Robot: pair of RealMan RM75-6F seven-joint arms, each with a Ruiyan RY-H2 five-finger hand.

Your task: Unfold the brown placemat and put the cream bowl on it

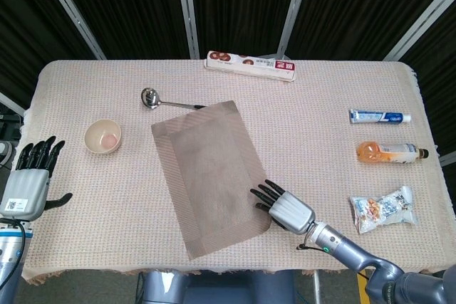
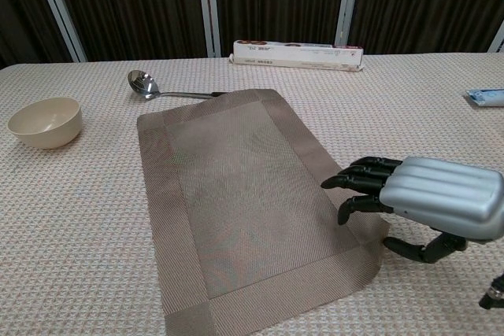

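Observation:
The brown placemat [image 1: 208,174] [image 2: 244,201] lies spread flat in the middle of the table, slightly rotated. The cream bowl [image 1: 103,136] [image 2: 46,121] stands upright on the cloth to the mat's left, apart from it. My right hand [image 1: 285,206] [image 2: 429,198] is down at the mat's near right corner, fingers bent over the mat's edge. My left hand [image 1: 30,176] is at the table's left edge, fingers apart and empty; the chest view does not show it.
A metal ladle [image 1: 164,100] [image 2: 161,89] lies behind the mat, its handle touching the far corner. A long box [image 1: 251,65] [image 2: 298,54] sits at the back. On the right are a toothpaste tube [image 1: 379,116], an orange bottle [image 1: 390,152] and a snack packet [image 1: 382,208].

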